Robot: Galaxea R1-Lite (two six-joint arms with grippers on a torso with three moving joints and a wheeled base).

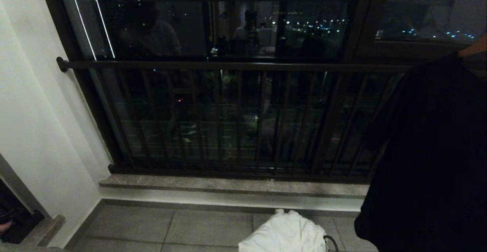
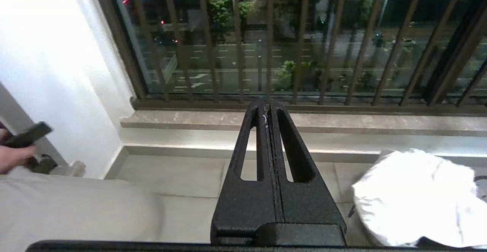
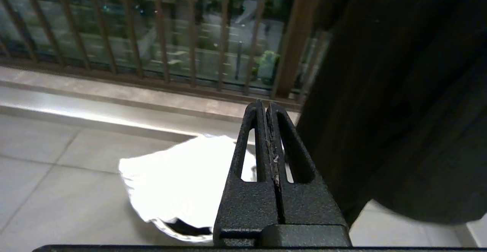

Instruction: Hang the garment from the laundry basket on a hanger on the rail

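A white garment lies heaped over the laundry basket, of which only a dark loop handle and a bit of rim show, low on the tiled floor in front of me. The same white garment lies off to one side of my left gripper, which is shut and empty. My right gripper is also shut and empty, with the white garment below and beyond it. Neither arm shows in the head view. The rail is out of view.
A large black garment hangs at the right, close beside my right gripper. The dark balcony railing and a stone step cross ahead, with a white wall at the left. A person's hand holds a dark device there.
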